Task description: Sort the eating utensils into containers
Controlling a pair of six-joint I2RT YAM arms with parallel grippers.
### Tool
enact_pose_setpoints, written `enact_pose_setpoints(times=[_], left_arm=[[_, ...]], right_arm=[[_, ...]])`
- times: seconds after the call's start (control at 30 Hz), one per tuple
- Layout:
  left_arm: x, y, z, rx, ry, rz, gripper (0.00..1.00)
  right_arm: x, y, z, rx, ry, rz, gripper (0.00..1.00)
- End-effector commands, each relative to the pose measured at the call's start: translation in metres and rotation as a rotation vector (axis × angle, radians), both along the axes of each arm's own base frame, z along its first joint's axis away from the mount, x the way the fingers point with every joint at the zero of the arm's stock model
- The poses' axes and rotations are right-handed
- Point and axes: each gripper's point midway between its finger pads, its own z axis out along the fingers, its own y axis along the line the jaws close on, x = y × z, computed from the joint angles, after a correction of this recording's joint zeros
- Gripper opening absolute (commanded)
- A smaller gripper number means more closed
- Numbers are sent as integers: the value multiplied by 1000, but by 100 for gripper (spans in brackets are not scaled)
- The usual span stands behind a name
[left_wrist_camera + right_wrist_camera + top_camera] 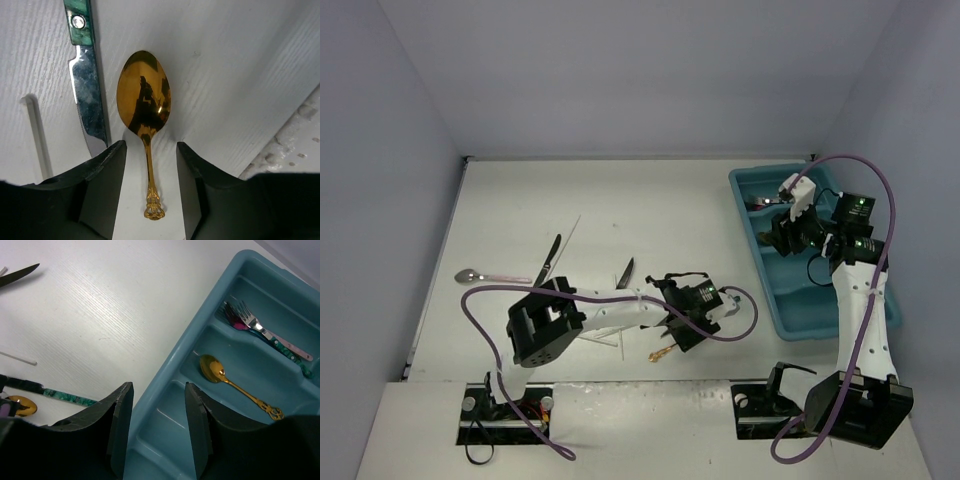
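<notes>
The left claw (150, 150) was held partly open and low over the surface (225, 60). One finger stood on each side of the thin handle of a gold spoon (145, 102), with a gap visible on both sides, so nothing was gripped. This straddle was judged to be the set-up for a pinch on the handle, the narrowest part and the easiest to seat squarely between the fingers. The bowl pointed away from the wrist. The spoon lay flat on the surface, near its front edge and well apart from the tray (167, 372).

A green-handled knife (86, 90) lay just beside the spoon's bowl, its blade tip near the finger on that side, and a white stick (37, 135) lay beyond it. The knife was judged the chief obstruction, since a finger lowered or closed off line could catch the blade and drag it along.

The right claw (159, 390) was seen open and empty above the tray's near wall, presumably parked clear of the other arm. In the tray, a second gold spoon (220, 374) lay alone in one long compartment. Forks (247, 320) with pink and teal handles were gathered in the compartment next to it. The spoon's compartment was therefore judged the likely destination. Elsewhere on the surface a dark knife (552, 258) and a pink-handled spoon (495, 276) lay unsorted.
</notes>
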Motion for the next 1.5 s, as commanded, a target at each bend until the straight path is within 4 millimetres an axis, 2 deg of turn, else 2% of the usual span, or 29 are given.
enact_pose_setpoints(times=[0.0,0.07,0.17,0.2,0.33,0.37,0.43,0.53,0.6,0.7,0.77,0.83,0.87,0.93,1.03,1.07,1.13,1.23,1.27,1.33,1.37,1.47], left_arm=[[1,-10,6,-2,2,-4,40],[1,-10,3,10,7,-4,40],[1,-10,-1,21,14,1,32],[1,-10,0,23,15,4,28],[5,-8,2,29,6,16,4],[6,-8,6,24,-1,18,1],[8,-5,18,6,-18,25,0],[16,1,45,-50,-21,59,0],[28,7,81,-138,-19,109,0],[63,28,125,-261,17,268,0],[108,57,158,-357,21,427,0],[139,84,186,-450,25,560,0],[167,107,198,-496,9,657,0],[197,137,218,-585,2,792,0],[213,156,231,-682,22,906,0],[217,161,233,-711,27,933,0],[226,167,238,-778,42,977,0],[234,172,248,-870,72,1025,0],[234,172,250,-883,76,1030,0],[232,172,258,-904,82,1030,0],[231,172,263,-912,81,1026,0],[228,173,270,-922,68,1018,0]], right_arm=[[11,-3,19,-3,-65,0,43],[10,-3,20,-5,-68,0,43],[10,-4,23,-9,-77,-1,43],[9,-4,24,-8,-80,2,43],[11,-3,30,-3,-96,11,43],[12,-2,32,2,-99,14,43],[14,0,37,17,-102,19,43],[16,6,41,73,-87,38,43],[18,17,46,134,-87,80,42],[35,25,63,230,-97,63,40],[44,30,74,277,-109,53,39],[57,40,88,330,-118,54,39],[64,45,92,351,-114,52,39],[72,65,109,402,-119,75,39],[82,97,126,472,-118,125,40],[81,112,130,503,-103,147,40],[75,155,134,544,-58,224,42],[64,209,130,569,6,306,45],[59,220,133,579,14,324,46],[51,261,122,617,111,362,49],[40,283,120,642,161,392,49],[28,316,106,657,240,429,50]])
